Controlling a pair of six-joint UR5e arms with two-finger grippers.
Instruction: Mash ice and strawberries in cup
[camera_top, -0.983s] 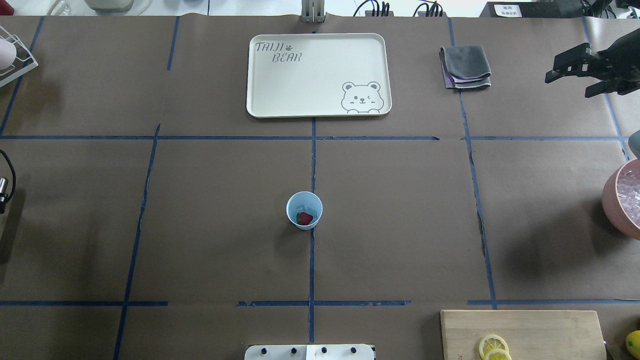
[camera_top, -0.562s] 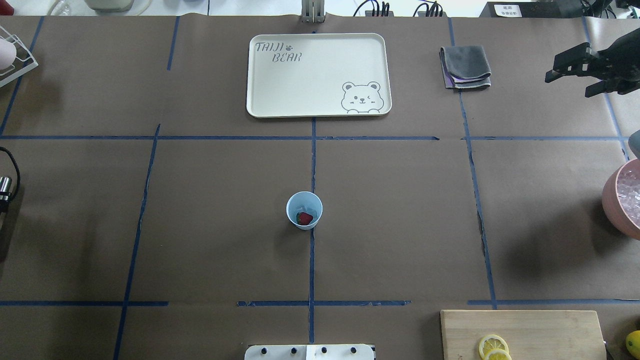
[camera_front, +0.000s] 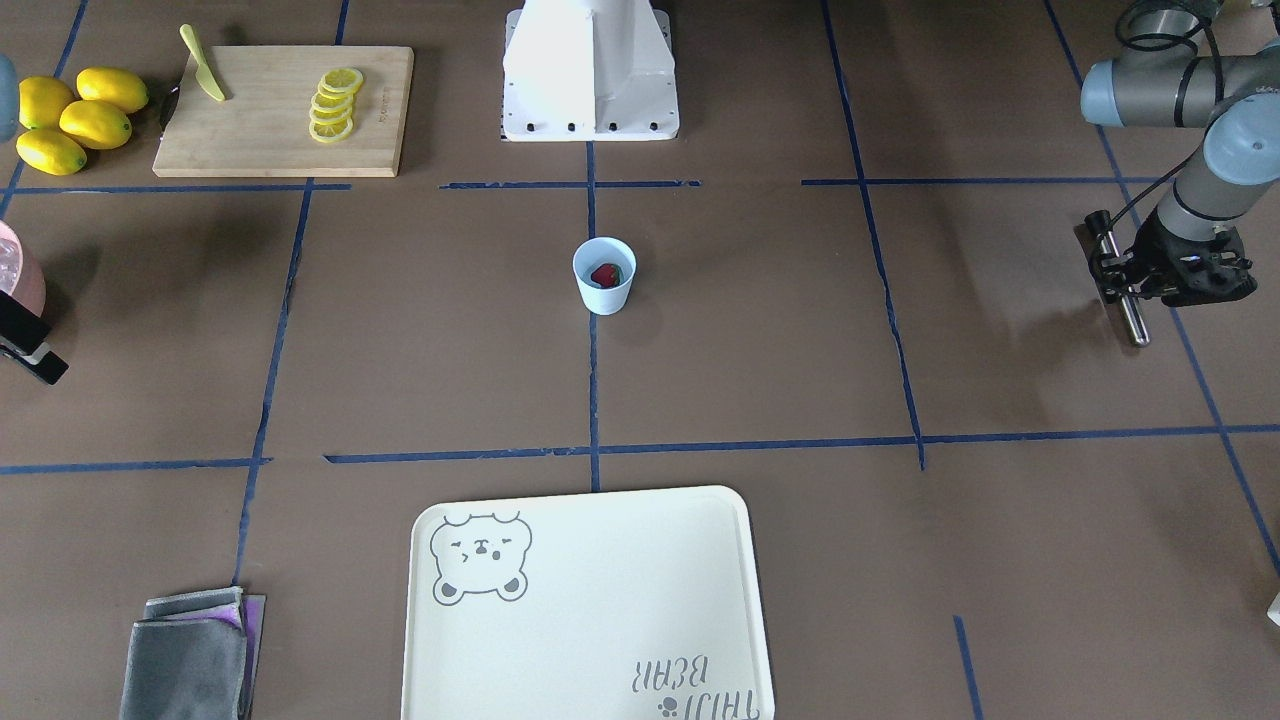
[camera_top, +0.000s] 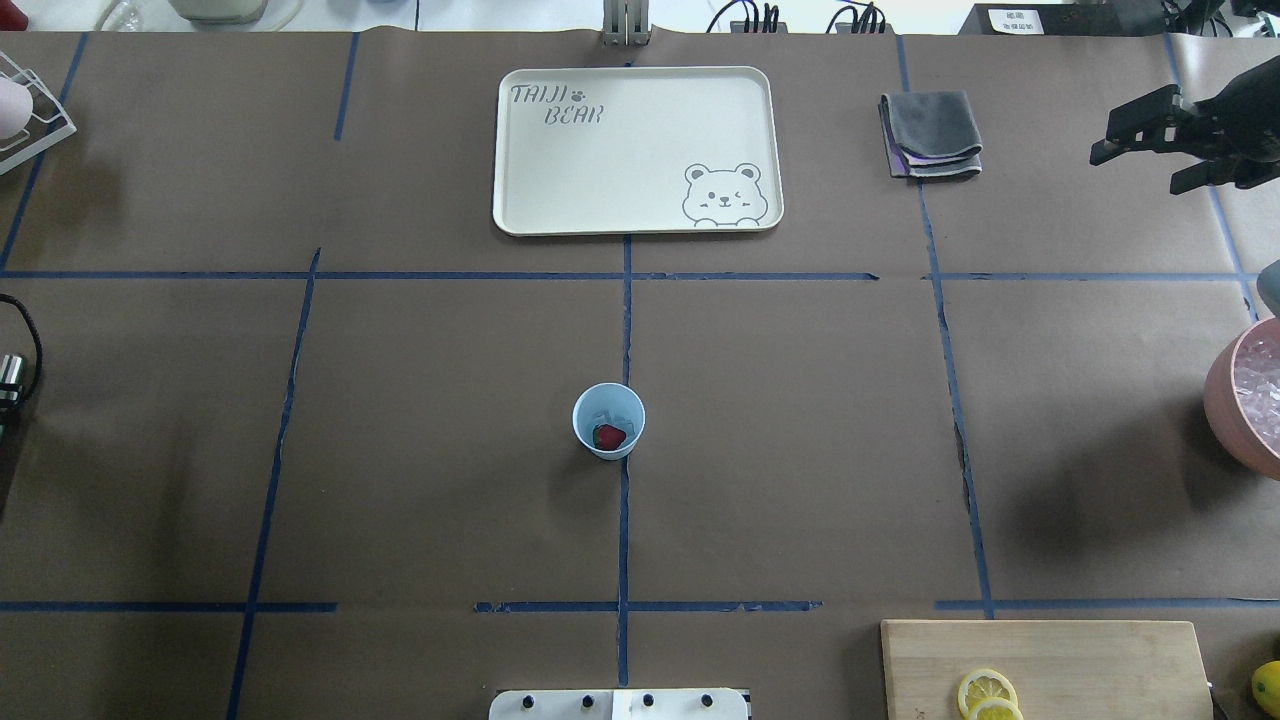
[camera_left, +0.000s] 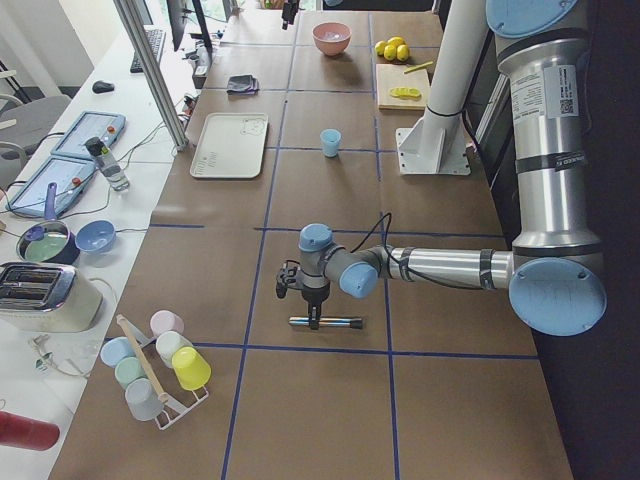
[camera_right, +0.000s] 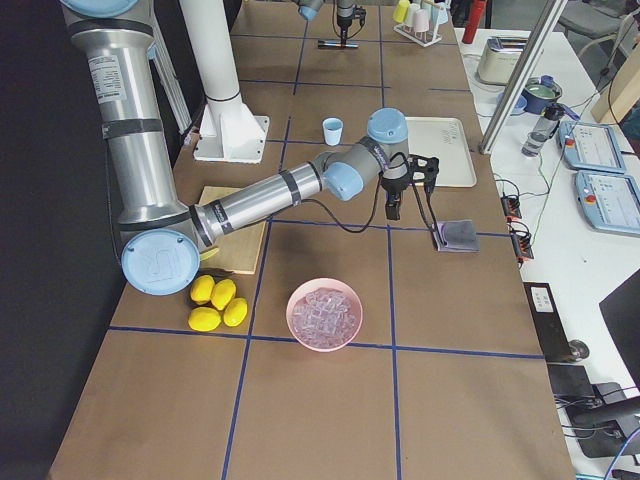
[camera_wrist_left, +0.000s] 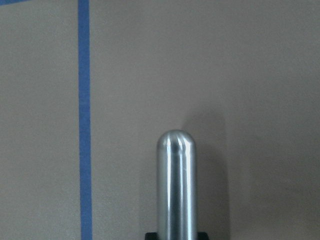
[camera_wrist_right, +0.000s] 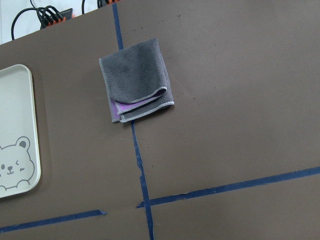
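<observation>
The pale-blue cup (camera_top: 584, 408) stands upright near the table's middle, also in the front view (camera_front: 604, 297). Inside lie a dark-red strawberry (camera_top: 609, 436) and whitish ice (camera_top: 616, 411). My left gripper (camera_front: 1140, 285) is far off at the table's left end, opening around a steel rod (camera_front: 1127, 300) lying level on the paper. The rod's rounded end shows in the left wrist view (camera_wrist_left: 176, 185). My right gripper (camera_top: 1135, 170) hangs open and empty at the far right, beside a folded grey cloth (camera_top: 930, 133).
A cream bear tray (camera_top: 636, 150) lies at the back centre. A pink bowl of ice (camera_top: 1228, 395) sits at the right edge. A cutting board with lemon slices (camera_top: 1050, 655) is at front right. A rack of cups (camera_left: 155, 365) stands beyond the left gripper.
The left gripper with the rod has edged slightly further into the overhead view at its left edge. The cup and the right gripper have not moved.
</observation>
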